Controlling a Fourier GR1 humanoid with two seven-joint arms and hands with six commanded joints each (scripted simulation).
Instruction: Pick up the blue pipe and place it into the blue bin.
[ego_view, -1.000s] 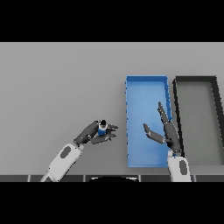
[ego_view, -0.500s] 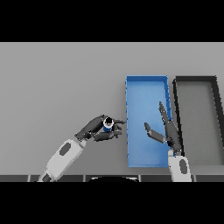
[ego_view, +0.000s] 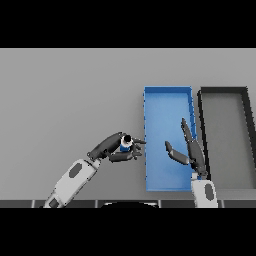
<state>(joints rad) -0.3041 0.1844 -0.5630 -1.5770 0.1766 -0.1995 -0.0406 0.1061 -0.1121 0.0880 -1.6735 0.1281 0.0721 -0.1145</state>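
My left hand (ego_view: 114, 146) is curled round the small blue pipe (ego_view: 125, 143), which has a dark end cap. Hand and pipe hover just left of the blue bin (ego_view: 167, 95), close to its left wall. The bin is a long rectangular tray with nothing inside that I can see. Over the bin's right half my right hand (ego_view: 191, 149) is held with fingers straight and thumb spread, holding nothing.
A dark grey bin (ego_view: 223, 91) of similar size stands directly to the right of the blue one. The grey table (ego_view: 65, 95) stretches away to the left and back.
My left hand has carried the blue pipe to the right, nearer the blue bin's left wall. The right hand has stayed in place.
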